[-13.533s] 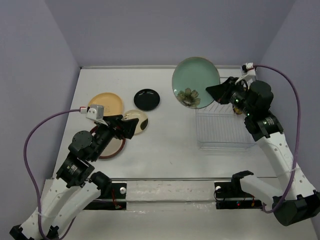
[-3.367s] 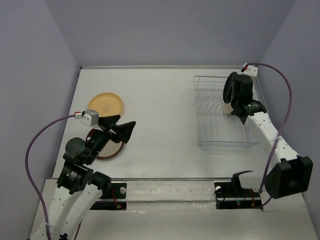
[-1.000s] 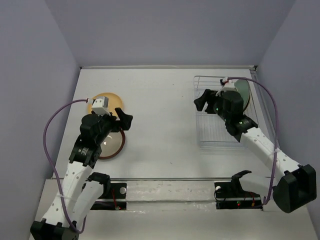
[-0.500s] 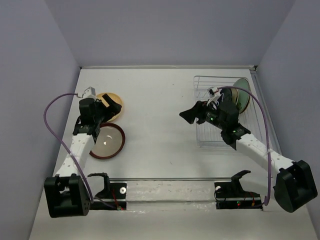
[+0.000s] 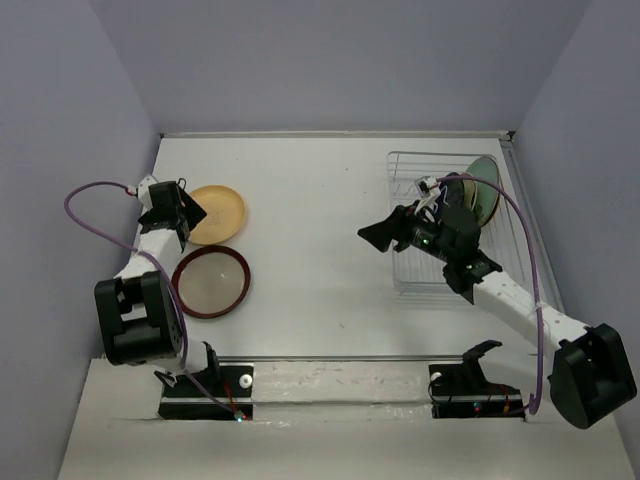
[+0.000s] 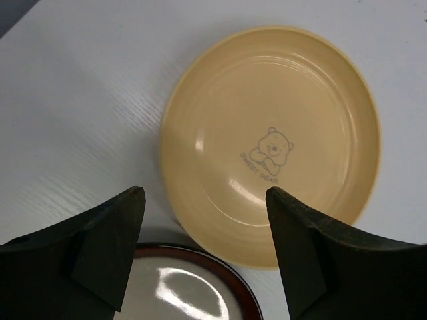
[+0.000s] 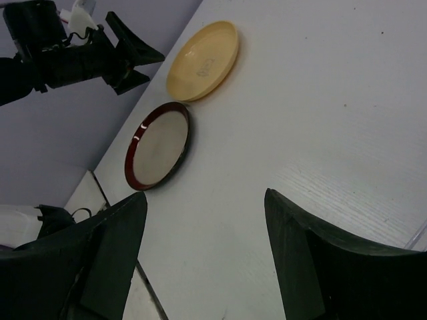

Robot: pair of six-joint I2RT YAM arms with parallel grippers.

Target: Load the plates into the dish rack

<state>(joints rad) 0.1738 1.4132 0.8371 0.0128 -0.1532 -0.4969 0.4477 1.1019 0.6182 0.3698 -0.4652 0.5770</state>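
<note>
An orange-yellow plate with a bear mark lies flat at the far left. My left gripper hangs open just above its near edge, fingers on either side, nothing held. In the top view the left gripper sits at the plate's left rim. A cream plate with a red-brown rim lies just in front of it. The wire dish rack stands at the right with a pale teal plate upright in its far end. My right gripper is open and empty left of the rack.
The right wrist view looks across bare white table at the yellow plate, the red-rimmed plate and the left arm. Lilac walls close in the left, far and right sides. The right gripper hovers over bare table.
The left arm has swung out to the far left and its gripper now hangs over the yellow plate. The right gripper came away leftward from the rack, leaving the teal plate standing there.
</note>
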